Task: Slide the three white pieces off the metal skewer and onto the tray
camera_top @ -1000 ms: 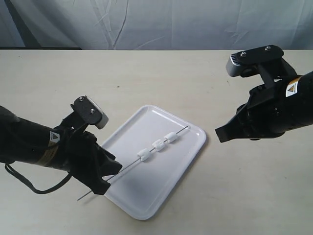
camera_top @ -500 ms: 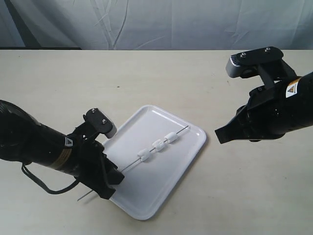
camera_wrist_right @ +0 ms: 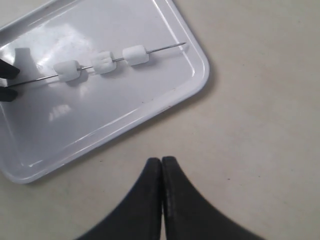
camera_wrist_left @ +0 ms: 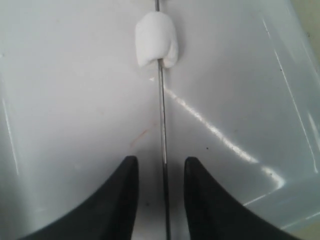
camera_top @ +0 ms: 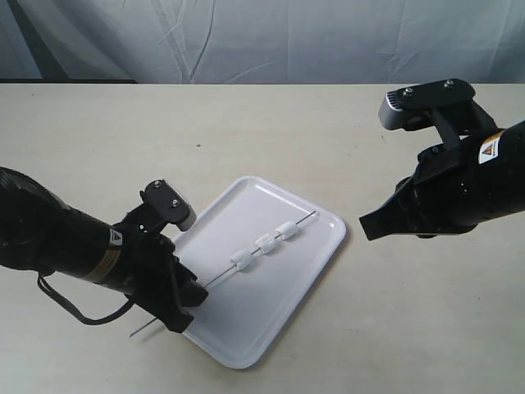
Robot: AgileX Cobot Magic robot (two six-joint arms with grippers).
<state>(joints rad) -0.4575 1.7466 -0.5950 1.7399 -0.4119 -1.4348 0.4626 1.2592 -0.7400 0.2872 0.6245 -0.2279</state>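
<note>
- My left claw (camera_wrist_left: 161, 170) is narrowly parted, one jaw on each side of the metal skewer (camera_wrist_left: 161, 115), with a gap showing on both sides.
- The skewer crosses the tray (camera_top: 271, 300) from 8 to 2 o'clock, with the three white pieces (camera_top: 264, 243) threaded on it.
- My right claw (camera_wrist_right: 161, 162) is pinched closed and empty, over the table at the tray's 3 o'clock.

Light: bright, even.
Glare: streaks on the glossy white rectangular tray (camera_wrist_left: 220, 135).
Shadows: soft, along tray rim.
Focus: left wrist view soft.
</note>
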